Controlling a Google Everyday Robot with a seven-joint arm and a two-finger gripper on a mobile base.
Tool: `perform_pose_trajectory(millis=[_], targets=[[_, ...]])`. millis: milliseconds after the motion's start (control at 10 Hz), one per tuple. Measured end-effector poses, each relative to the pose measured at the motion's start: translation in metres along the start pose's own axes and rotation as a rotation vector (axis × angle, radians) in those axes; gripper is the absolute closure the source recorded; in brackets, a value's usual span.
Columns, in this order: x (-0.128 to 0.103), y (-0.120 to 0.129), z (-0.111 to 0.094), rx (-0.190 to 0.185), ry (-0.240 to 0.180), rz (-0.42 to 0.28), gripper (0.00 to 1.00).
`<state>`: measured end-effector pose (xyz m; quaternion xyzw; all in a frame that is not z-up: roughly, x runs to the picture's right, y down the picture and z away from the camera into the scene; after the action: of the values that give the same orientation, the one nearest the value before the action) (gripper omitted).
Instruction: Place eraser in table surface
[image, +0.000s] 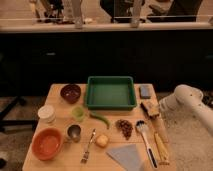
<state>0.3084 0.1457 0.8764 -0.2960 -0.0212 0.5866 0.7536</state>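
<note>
Camera view. Table (58, 103): light wood planks. Tray (111, 78): green, at the far middle of the table. Eraser (145, 91): small blue-grey block, lying flat on the table just right of the tray. My gripper (154, 110): over the table's right edge, near the eraser on its near side, at the end of my white arm (192, 102), which comes in from the right; whether it is released, clenched or grasping anything I cannot tell. Left of the tray: a dark bowl (70, 93), a white cup (46, 114), a small green cup (78, 113). Near left corner: an orange bowl (48, 143), with a metal cup (74, 132) just beside it. Middle: a green pod (100, 119), a fork (88, 147), a yellow lump (102, 141), a dark red heap (124, 127). Near edge: a blue-grey cloth (126, 156). Right side: a long-handled spoon (145, 137).
</note>
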Motion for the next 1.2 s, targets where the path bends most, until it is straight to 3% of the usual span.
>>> perform_pose_trajectory(millis=[1200], targets=[[-0.0003,0.0005,0.0013,-0.001,0.001,-0.001,0.97]])
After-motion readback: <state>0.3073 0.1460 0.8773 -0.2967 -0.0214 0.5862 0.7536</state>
